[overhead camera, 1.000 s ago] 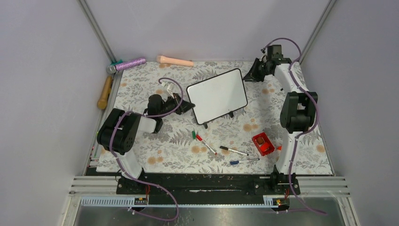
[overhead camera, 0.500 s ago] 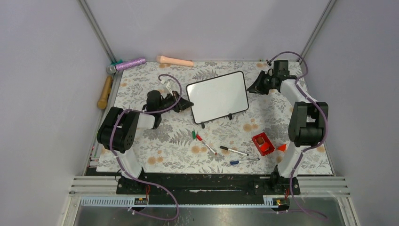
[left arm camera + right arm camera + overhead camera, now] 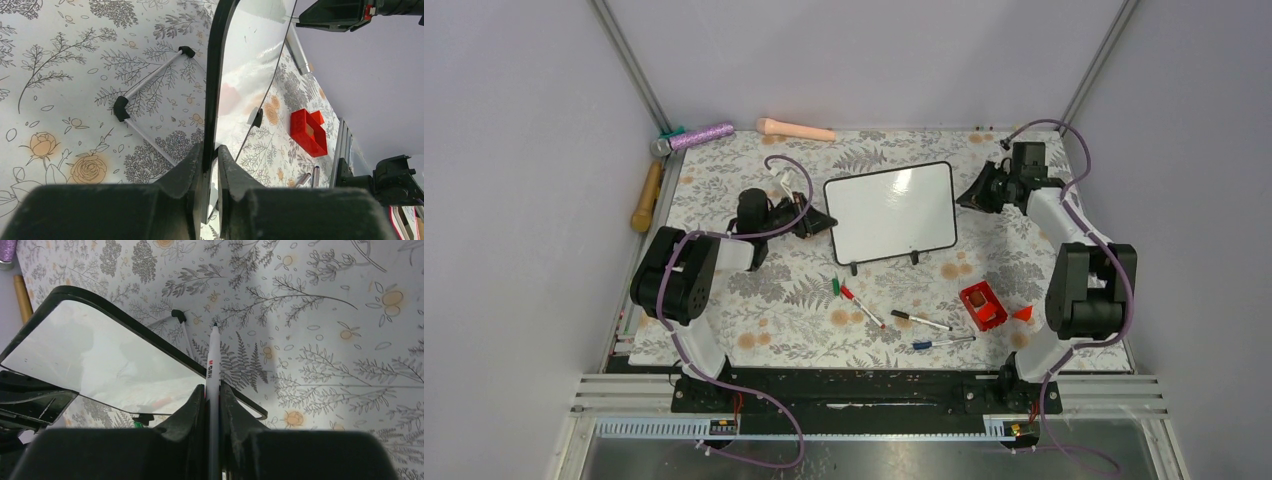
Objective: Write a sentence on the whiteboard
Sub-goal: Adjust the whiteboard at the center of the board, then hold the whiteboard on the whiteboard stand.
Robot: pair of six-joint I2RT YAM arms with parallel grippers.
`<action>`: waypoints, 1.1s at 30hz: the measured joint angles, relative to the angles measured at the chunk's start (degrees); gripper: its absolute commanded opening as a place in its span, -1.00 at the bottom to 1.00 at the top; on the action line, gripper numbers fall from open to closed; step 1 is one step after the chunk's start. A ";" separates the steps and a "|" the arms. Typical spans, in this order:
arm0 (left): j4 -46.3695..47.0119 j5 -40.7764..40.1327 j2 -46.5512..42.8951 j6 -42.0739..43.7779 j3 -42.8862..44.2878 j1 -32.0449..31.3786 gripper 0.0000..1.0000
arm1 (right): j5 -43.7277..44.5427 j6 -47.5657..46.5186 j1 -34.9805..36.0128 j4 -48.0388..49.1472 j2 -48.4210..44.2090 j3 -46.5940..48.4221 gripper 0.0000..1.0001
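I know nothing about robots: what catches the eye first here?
A whiteboard stands mid-table on flowery cloth; the left arm pinches its left edge in its jaws. The right arm, at the board's right, clamps a white pen. Loose markers and a red box lie nearer the front.

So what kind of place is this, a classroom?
Probably a robot test booth, not a classroom: a black-and-white left robot arm and black-and-white right robot arm are bolted at the edge of a flower-patterned table, and plain grey walls box it in.

The whiteboard (image 3: pixel 891 210) is white, black-framed; the pen (image 3: pixel 213 362) white; the table cover (image 3: pixel 774 300) grey-and-orange floral.
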 measured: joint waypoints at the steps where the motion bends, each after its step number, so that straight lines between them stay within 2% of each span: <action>1: 0.00 0.02 0.00 0.02 0.00 -0.09 -0.55 | 0.50 0.00 0.00 -0.13 -0.70 -0.57 -1.00; 5: 0.13 -0.96 -0.17 -0.37 -0.20 -1.14 -0.15 | 2.58 0.02 0.44 -3.13 -3.87 -1.90 -1.00; 9: 1.88 -2.47 -2.16 -1.70 -2.93 -2.38 0.08 | 7.17 0.22 1.92 -5.42 -7.85 -2.25 -1.00; 16: 10.75 -5.66 -3.93 -8.00 -11.43 -2.58 0.21 | 14.53 0.68 2.32 -4.26 -13.99 -3.39 -1.00; 18: 10.62 -6.69 -4.94 -8.44 -13.03 -2.58 0.30 | 14.95 0.70 2.32 -2.71 -15.50 -4.46 -1.00; 23: 5.27 -10.36 -11.54 -6.16 -15.19 -2.58 0.30 | 15.13 0.85 3.98 3.93 -20.98 -9.22 -1.00; 26: 4.00 -12.79 -15.21 -4.98 -16.81 -3.06 0.29 | 15.91 0.46 8.41 7.17 -22.10 -8.63 -1.00; 33: 3.67 -18.27 -16.52 -5.03 -20.39 -8.22 0.27 | 17.88 -0.52 19.52 9.38 -21.24 -1.51 -1.00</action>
